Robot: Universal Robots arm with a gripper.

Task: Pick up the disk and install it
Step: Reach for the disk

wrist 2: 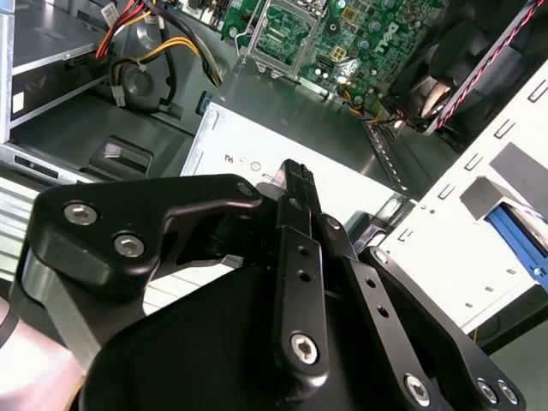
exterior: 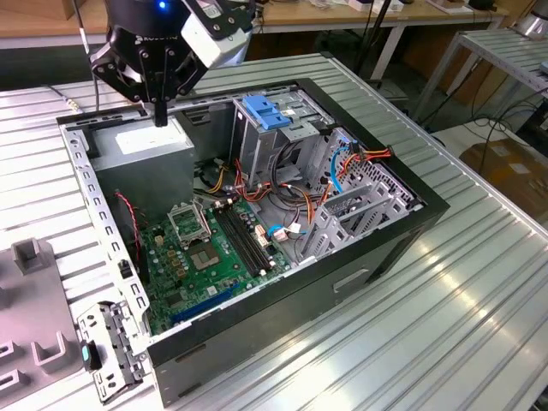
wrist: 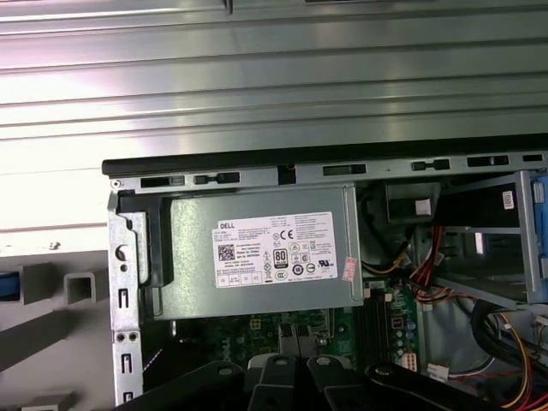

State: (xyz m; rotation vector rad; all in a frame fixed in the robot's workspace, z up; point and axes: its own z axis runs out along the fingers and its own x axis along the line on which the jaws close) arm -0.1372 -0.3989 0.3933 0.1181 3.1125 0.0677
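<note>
My gripper hangs shut with nothing in it, just above the grey power-supply box in the back corner of the open computer case. In the second wrist view the black fingers are pressed together over the box's white sticker. Outside the case wall beside the power supply, a strip of bright blue plastic lies under a silver plate. A blue sliver also sits near the grey fixtures. This looks like the disk's bracket; most of it is cut off, so I cannot tell.
A flat blue latch piece lies on top of the drive cage. The green motherboard covers the case floor, with orange, red and blue cables to the exterior view's right. Grey fixtures and a metal bracket lie on the ribbed table.
</note>
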